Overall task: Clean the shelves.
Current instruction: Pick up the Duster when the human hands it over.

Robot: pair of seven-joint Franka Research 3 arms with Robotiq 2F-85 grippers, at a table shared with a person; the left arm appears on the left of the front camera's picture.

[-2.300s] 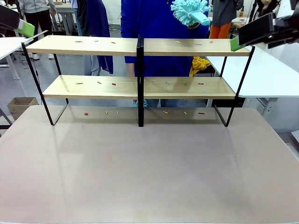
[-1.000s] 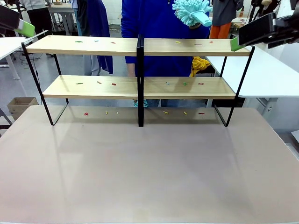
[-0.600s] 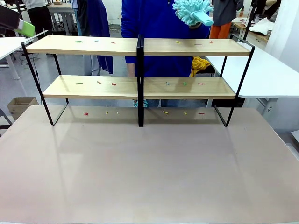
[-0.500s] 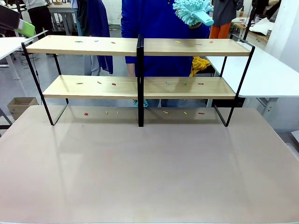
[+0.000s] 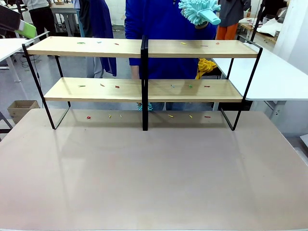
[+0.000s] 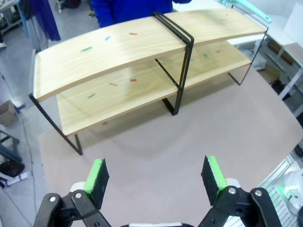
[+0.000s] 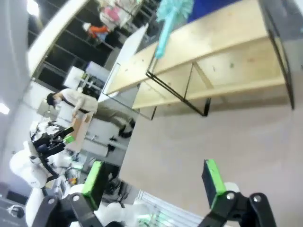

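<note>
Shelves (image 5: 96,89) stand at the bench's (image 5: 154,183) far edge, coloured scraps (image 5: 117,87) dotting both boards. Front view adds a person's teal duster (image 5: 198,10) above them. Wrist views give left gripper (image 6: 156,175) and right gripper (image 7: 152,182) spread, empty.

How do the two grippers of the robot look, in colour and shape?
Both look alike. The left gripper has black jointed fingers, silver bolts at the pivots and bright green rectangular pads. The right gripper has the same black fingers and green pads.
</note>
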